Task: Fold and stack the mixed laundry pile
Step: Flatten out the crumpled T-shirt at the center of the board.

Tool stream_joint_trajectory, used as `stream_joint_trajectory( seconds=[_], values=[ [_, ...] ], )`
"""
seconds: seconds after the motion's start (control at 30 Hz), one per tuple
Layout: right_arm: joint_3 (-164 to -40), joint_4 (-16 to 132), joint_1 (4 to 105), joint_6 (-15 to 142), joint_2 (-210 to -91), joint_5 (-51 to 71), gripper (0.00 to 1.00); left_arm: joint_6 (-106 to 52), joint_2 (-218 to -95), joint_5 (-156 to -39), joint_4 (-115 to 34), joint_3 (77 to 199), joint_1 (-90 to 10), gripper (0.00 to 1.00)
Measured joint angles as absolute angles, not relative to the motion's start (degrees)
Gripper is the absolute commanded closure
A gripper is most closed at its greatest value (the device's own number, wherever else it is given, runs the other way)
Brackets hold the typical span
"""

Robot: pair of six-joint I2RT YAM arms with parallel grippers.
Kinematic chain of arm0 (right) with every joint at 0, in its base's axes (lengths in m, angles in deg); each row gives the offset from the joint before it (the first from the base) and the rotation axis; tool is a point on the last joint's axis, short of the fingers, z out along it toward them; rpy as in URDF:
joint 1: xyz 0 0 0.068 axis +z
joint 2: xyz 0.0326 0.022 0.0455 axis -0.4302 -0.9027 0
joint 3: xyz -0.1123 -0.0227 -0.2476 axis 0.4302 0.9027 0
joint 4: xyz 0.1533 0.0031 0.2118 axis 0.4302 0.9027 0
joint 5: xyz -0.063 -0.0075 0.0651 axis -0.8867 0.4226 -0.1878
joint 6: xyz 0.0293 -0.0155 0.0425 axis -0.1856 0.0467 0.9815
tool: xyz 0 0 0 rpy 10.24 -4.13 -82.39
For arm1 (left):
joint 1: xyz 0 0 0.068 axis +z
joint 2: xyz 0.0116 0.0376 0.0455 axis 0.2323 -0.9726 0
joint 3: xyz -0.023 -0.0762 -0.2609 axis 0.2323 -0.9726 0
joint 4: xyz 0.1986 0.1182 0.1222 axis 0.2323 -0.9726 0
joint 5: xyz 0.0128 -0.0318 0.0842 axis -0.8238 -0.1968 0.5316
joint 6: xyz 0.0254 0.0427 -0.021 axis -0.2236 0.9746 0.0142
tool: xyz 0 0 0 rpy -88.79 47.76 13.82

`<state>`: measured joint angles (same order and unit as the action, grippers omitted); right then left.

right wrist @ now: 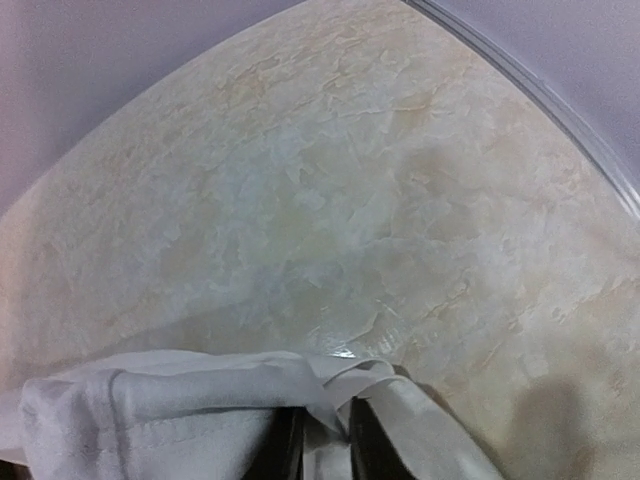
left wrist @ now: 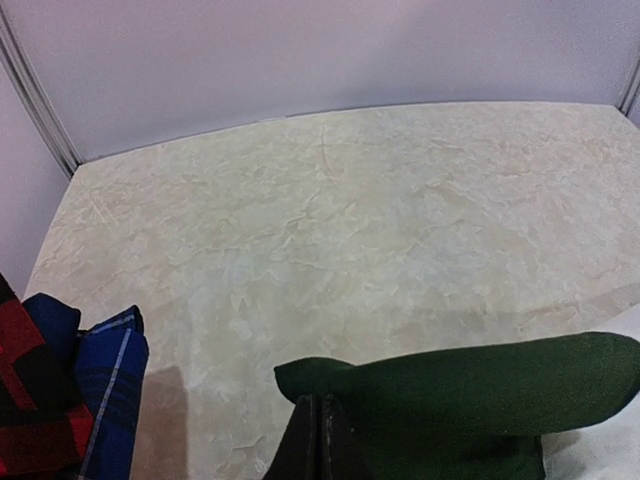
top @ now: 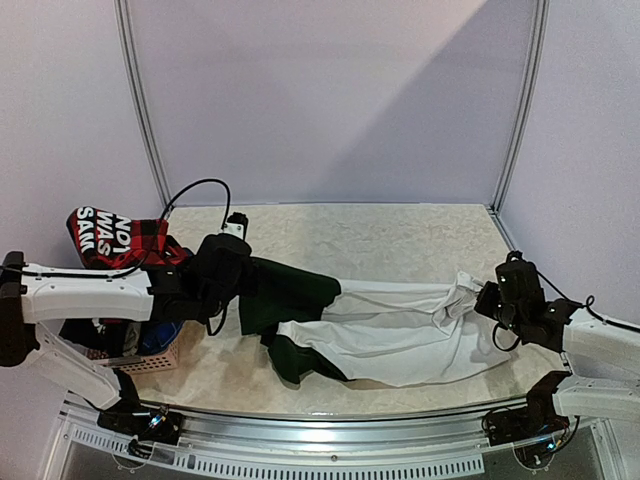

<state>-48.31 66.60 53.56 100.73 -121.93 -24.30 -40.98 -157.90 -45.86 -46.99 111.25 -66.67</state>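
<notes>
A white T-shirt (top: 400,335) with dark green sleeves (top: 290,290) hangs stretched across the table between both arms. My left gripper (top: 243,272) is shut on the dark green sleeve; in the left wrist view its fingers (left wrist: 322,415) pinch the green fold (left wrist: 480,390). My right gripper (top: 482,300) is letting go of the bunched white edge, and in the right wrist view the white cloth (right wrist: 170,410) runs between the narrowly parted fingers of that gripper (right wrist: 325,430). The rest of the laundry pile lies at the left: a red-black plaid shirt (top: 115,238) with white lettering and a blue plaid piece (left wrist: 105,400).
A small pinkish woven basket (top: 150,360) stands at the left under my left arm, with garments heaped on it. The marbled table (top: 380,240) is ringed by lilac walls and metal posts (top: 140,100). Its front edge is a metal rail (top: 330,415).
</notes>
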Motion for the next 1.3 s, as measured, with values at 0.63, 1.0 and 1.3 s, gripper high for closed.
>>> stream_joint_trajectory(
  seconds=[0.63,1.0,1.3],
  values=[
    [-60.55,80.44,61.34,103.14,-126.87,-16.23,0.41,-41.17,-158.97,-49.21,-48.38,111.73,-66.12,1.00],
    [-72.89,96.65,71.24,107.07,-137.60,-17.55,0.39,-42.25,-159.17,-50.63,-51.53,112.19,-64.55,1.00],
    [-74.07,106.49,74.80,106.00,-145.57,-18.27,0.41,-42.92,-159.17,-52.42,-53.94,112.38,-62.40,1.00]
  ],
)
